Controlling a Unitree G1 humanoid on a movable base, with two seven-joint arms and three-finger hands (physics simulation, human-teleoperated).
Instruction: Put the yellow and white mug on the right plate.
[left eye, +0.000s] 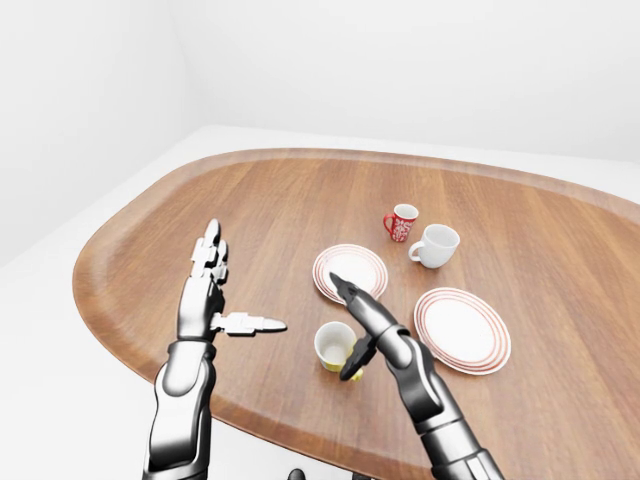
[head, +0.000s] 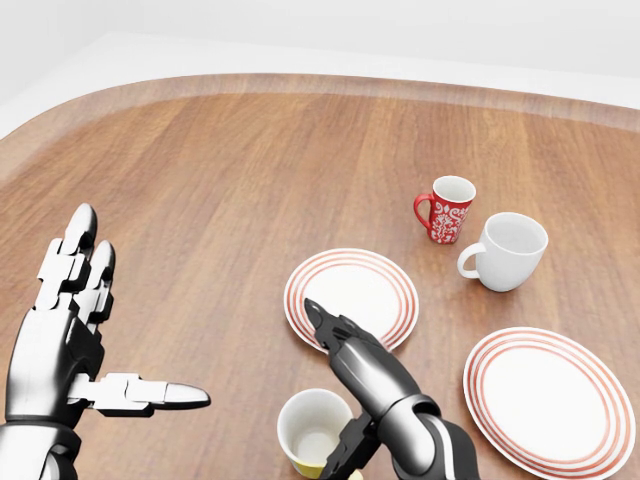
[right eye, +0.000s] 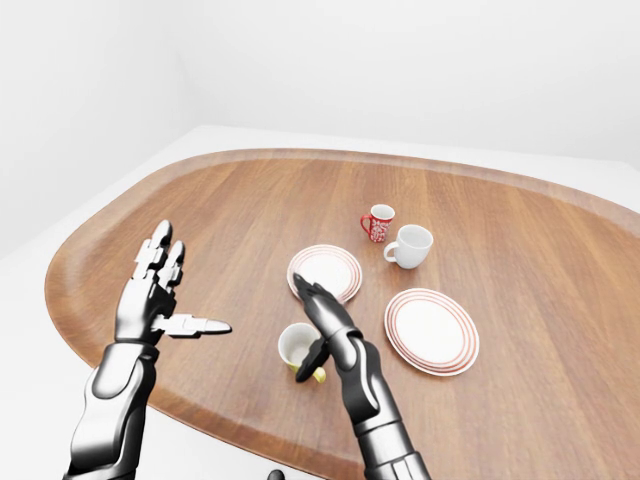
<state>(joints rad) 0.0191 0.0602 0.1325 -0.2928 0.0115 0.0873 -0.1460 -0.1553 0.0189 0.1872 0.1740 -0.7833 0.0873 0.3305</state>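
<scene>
Task not done: yellow and white mug (head: 314, 432) sits on table (head: 220, 180) at 6 o'clock in head view, right plate (head: 550, 400) at 4 o'clock w/ nothing on it. Right hand (head: 350, 385) fingers apart beside mug, no grip seen. Left hand (head: 75, 330) spread open, idle. Grasp, lift, place all left.

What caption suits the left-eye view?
Right hand open beside the yellow and white mug; two striped plates, two other mugs wait.

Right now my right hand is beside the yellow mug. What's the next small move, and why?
Probably close the right hand round the yellow and white mug: its fingers are open, the thumb low at the mug's right side, nothing gripped. The right plate is bare. The left hand is open and apart.
</scene>
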